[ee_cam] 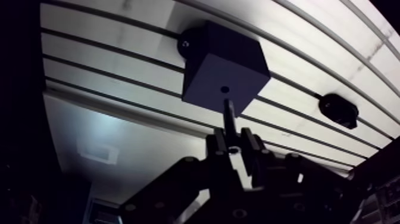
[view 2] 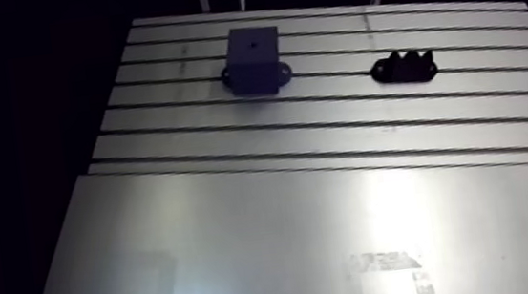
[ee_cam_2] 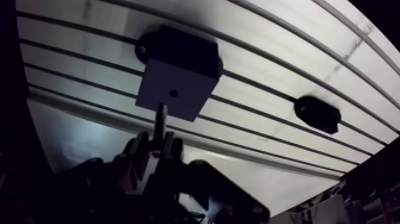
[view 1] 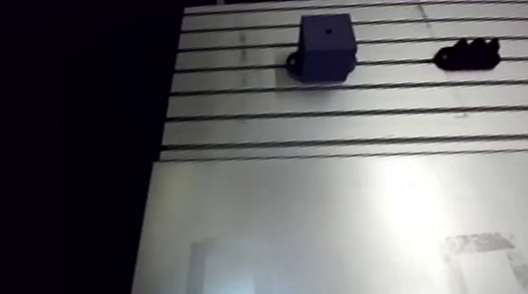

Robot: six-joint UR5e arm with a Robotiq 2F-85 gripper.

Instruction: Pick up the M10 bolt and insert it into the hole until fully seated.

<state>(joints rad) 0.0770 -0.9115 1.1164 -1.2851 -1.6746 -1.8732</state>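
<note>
Within my gripper [ee_cam: 233, 146]: M10 bolt [ee_cam: 228, 118] clamped, shank leading.
Hole [ee_cam: 224, 90]: atop the block [ee_cam: 221, 62], just ahead of the tip, for straight entry.

Wide table [view 1: 380, 202] gap separates block [view 1: 327, 45] and holder [view 1: 468, 55].

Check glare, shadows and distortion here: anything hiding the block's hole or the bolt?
Arm view: glare patches on the slotted aluminium table near the camera, none over the dark cube-shaped block; surroundings black. Wrist view: table slots bow into curves; the block's top hole shows clearly; the dark slim bolt held in the gripper overlaps the dark block at its tip, so contrast is low there.
</note>
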